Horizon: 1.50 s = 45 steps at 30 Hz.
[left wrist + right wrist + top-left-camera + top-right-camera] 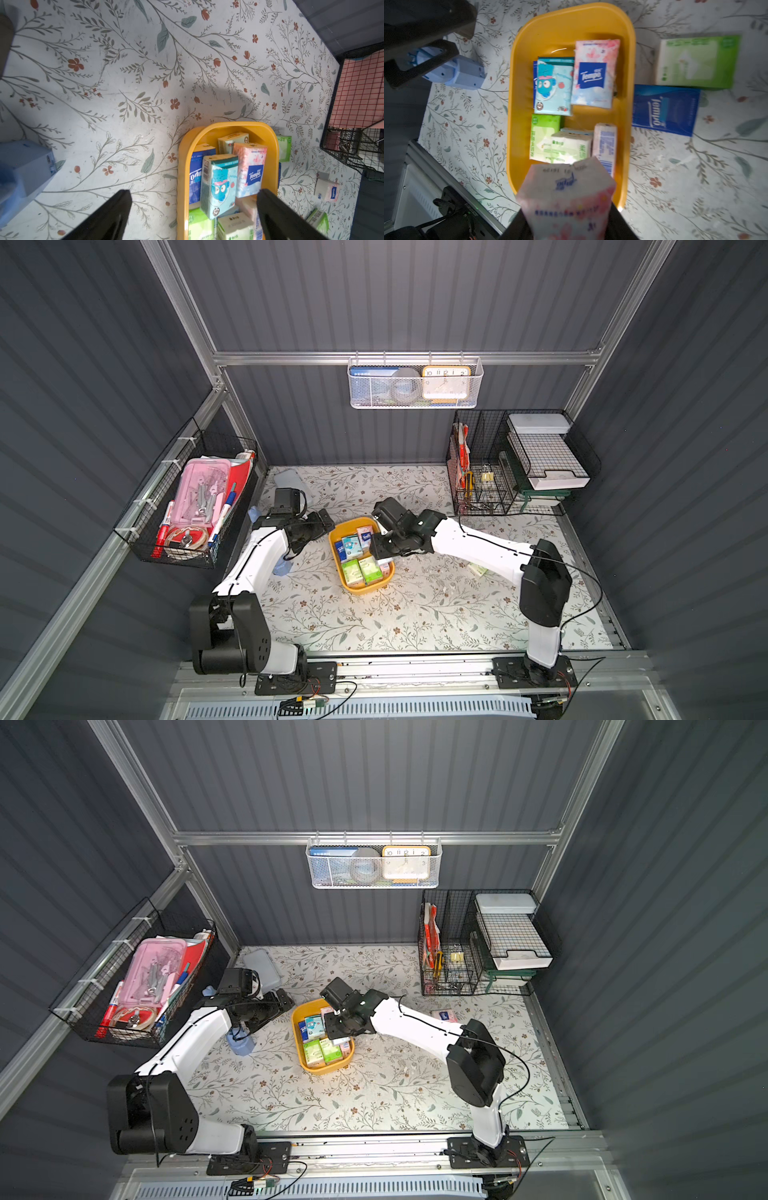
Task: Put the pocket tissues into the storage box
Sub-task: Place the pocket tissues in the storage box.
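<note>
Right end effector (pixel 568 222) clamps a pink-flowered plastic-wrapped tissue packet (pixel 566 187) (blurred).
Over the mustard-yellow rounded plastic tub (pixel 517 104); left end effector (pixel 193 193) gapes beside it.

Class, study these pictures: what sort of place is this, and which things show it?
Probably a robot test booth dressed as a home desk: two robot arms bolted to a front rail, grey ribbed walls, wire basket of stationery.

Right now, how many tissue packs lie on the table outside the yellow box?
4: a green pack and a dark blue pack beside the box, a pink-white pack and a second green pack farther out. More may be hidden.
</note>
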Tool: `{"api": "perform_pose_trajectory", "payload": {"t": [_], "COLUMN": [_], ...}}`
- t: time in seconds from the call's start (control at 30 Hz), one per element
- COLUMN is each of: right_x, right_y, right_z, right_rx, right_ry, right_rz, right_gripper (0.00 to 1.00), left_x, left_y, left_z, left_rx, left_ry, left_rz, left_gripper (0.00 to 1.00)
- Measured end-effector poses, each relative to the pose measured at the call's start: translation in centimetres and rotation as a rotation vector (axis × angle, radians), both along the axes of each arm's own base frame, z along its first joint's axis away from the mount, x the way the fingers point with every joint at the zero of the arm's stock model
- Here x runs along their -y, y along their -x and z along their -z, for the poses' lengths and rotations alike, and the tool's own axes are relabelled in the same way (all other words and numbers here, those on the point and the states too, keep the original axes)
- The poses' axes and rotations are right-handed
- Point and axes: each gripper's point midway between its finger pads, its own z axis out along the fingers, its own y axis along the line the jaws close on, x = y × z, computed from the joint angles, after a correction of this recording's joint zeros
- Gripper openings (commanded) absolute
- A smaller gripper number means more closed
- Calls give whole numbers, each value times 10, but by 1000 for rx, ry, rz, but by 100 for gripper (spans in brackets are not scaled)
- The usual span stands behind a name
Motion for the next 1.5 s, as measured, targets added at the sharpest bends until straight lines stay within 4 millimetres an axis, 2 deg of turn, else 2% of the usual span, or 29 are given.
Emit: {"api": "perform_pose_trajectory", "payload": {"t": [0.23,0.63,0.73,0.83,1.17,1.5], "right_x": [-40,-57,-63,-66,-62,-57], "right_y": [8,15,19,22,13,5], "right_z": [20,36,37,35,30,20], "right_rx": [-8,-25,-21,-16,24,78], "right_ry": [-27,-19,-17,-16,6,20], "right_rz": [-57,-65,-72,-72,-44,-28], "right_gripper": [42,43,51,58,66,67], "left_x": [-1,-5,-5,-5,-5,-4], "left_y": [2,5,5,6,8,9], "left_z": [-15,-21,-21,-21,-22,-24], "left_rx": [43,57,57,54,53,58], "left_ry": [0,-19,-19,-18,-18,-17], "left_rz": [-1,-2,-1,-2,-1,3], "left_gripper": [99,99,99,99,99,99]}}
